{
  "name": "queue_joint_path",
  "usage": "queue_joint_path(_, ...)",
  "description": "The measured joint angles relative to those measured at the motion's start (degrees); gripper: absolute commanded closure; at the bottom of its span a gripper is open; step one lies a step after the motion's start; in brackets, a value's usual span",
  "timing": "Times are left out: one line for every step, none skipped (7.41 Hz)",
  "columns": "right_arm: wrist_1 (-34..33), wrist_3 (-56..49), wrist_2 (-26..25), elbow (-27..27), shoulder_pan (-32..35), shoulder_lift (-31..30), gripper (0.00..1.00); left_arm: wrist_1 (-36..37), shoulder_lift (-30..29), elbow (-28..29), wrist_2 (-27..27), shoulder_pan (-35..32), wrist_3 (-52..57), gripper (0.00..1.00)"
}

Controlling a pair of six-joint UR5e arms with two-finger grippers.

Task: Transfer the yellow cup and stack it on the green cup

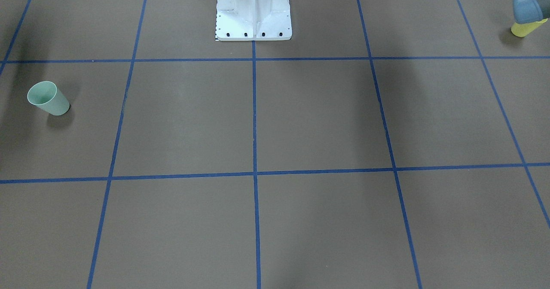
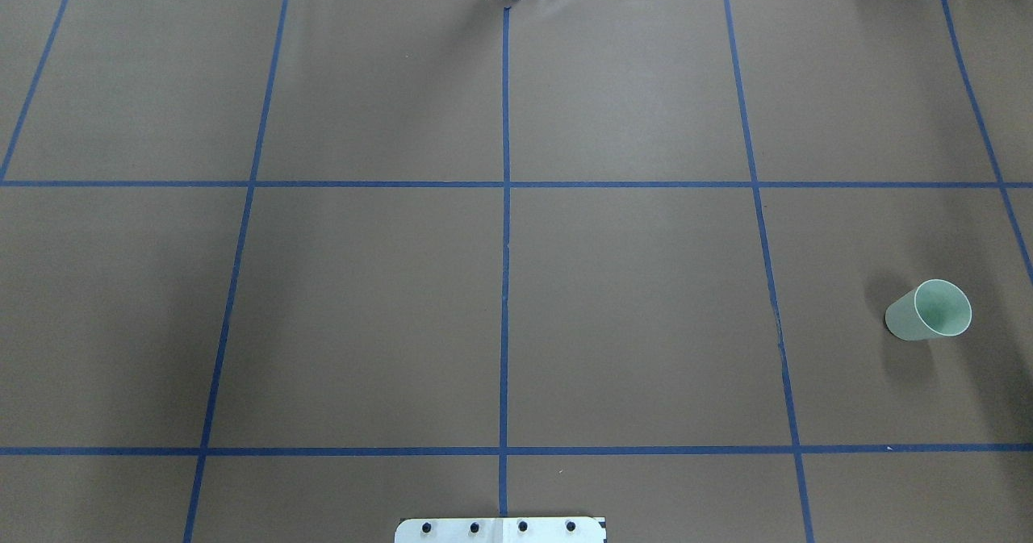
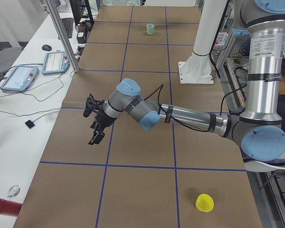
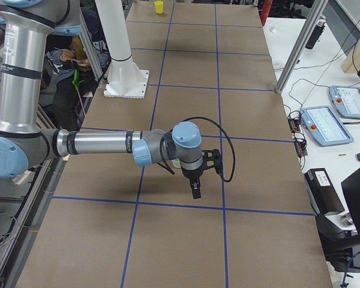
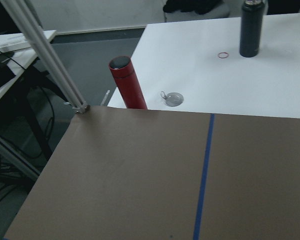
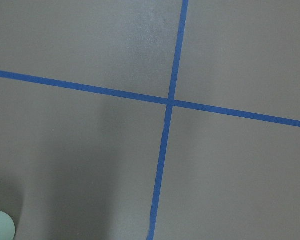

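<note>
1. The yellow cup stands at the left end of the table, on the robot's side. The green cup is far off at the right end, mouth up.
2. The left gripper hangs well apart from the yellow cup. Its fingers are apart, and so are those of the right gripper.
3. Reaching seems the step: bring the left gripper over the yellow cup, straddle its wall, descend straight, squeeze gently.

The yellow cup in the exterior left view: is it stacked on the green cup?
No, the yellow cup sits at the near end of the table, and the green cup is far off at the other end.
</note>
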Motion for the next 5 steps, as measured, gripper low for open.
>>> queue_joint_path(0.00,0.00,0.00,-0.03,0.00,-0.14,0.00,1.63,2.14,-0.10,5.15,1.14,-4.36,0.00)
queue_joint_path(0.00,0.05,0.00,-0.05,0.00,-0.35,0.00,5.54,3.25,-0.11,9.34,2.08,-9.67,0.00)
queue_joint_path(0.00,0.09,0.00,-0.06,0.00,-0.55,0.00,10.06,4.01,-0.14,12.65,3.20,-15.20,0.00)
queue_joint_path(0.00,0.10,0.02,-0.05,0.00,-0.86,0.00,14.35,5.05,-0.14,15.27,4.11,-20.12,0.00)
queue_joint_path(0.00,0.10,0.05,-0.02,0.00,-1.18,0.00,17.91,6.36,-0.14,17.37,4.94,-24.52,0.00)
